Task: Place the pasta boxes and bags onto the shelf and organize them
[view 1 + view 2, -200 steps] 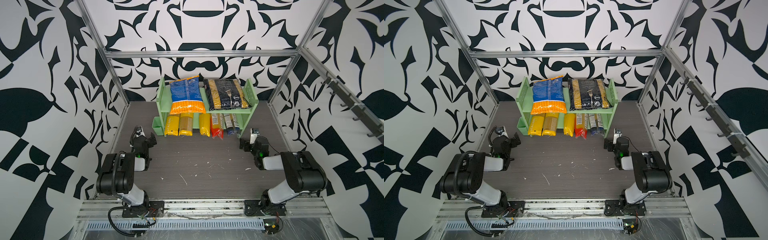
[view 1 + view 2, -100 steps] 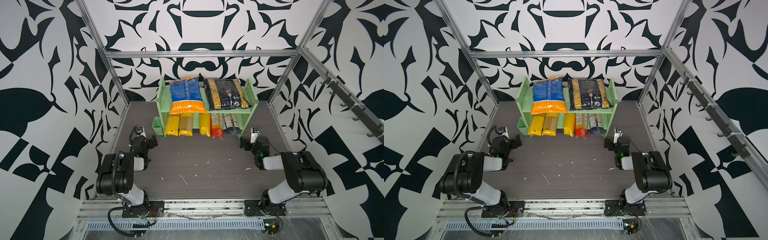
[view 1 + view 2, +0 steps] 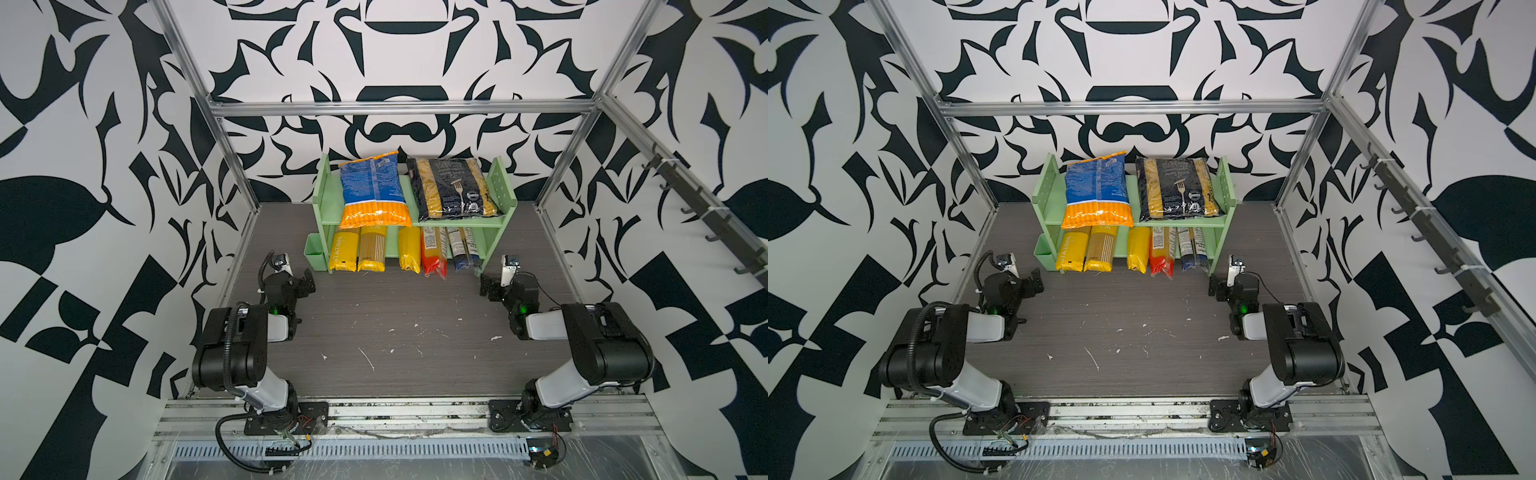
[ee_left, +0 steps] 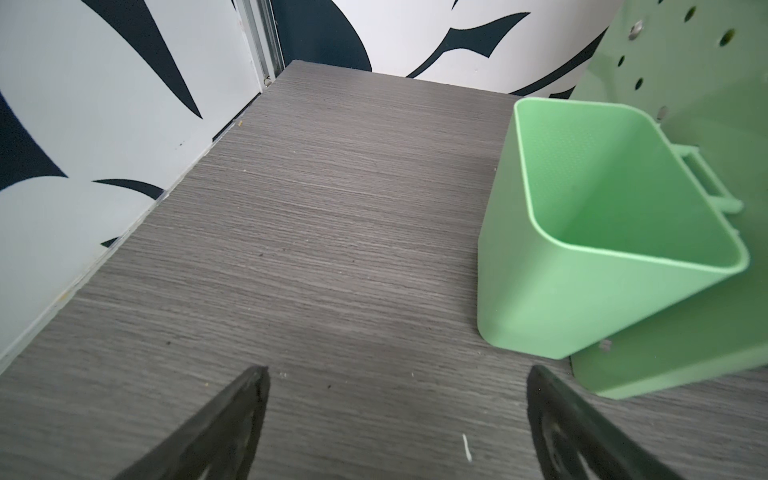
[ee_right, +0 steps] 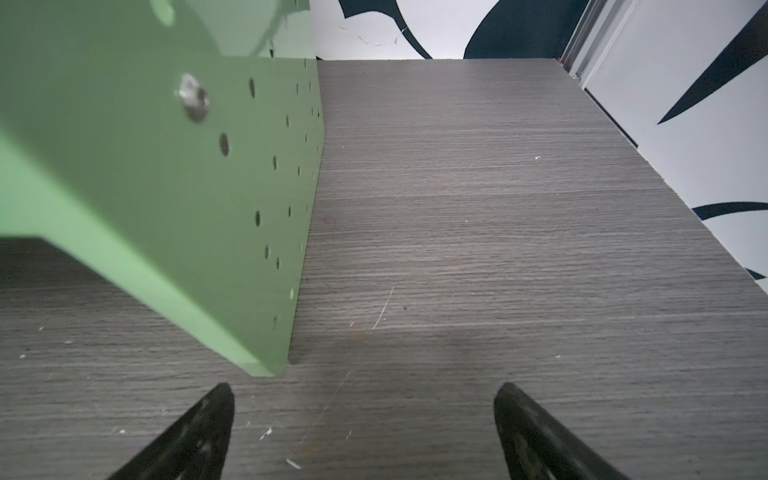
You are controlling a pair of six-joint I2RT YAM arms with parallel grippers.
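In both top views the shelf (image 3: 501, 183) stands at 12 o'clock on the counter (image 3: 395, 332) with all seven packs on it. The blue-orange bag (image 3: 372, 189) and black bag (image 3: 453, 189) lie on top, and five spaghetti packs (image 3: 409, 249) lie below. The blue-orange bag overhangs the front edge and the red-ended pack (image 3: 433, 255) juts out farthest, so a knock to the shelf could spill either. The left pincer (image 3: 298, 277) at 9 o'clock and the right pincer (image 3: 489, 286) at 3 o'clock flank the shelf, both spread wide and empty.

In the left wrist view the cup (image 4: 561, 299) hangs close ahead of the spread jaws. A forward push would likely clip it.

In the right wrist view the side panel (image 5: 187, 166) ends just ahead of the jaws. A careless reach could catch its corner and shift the shelf.
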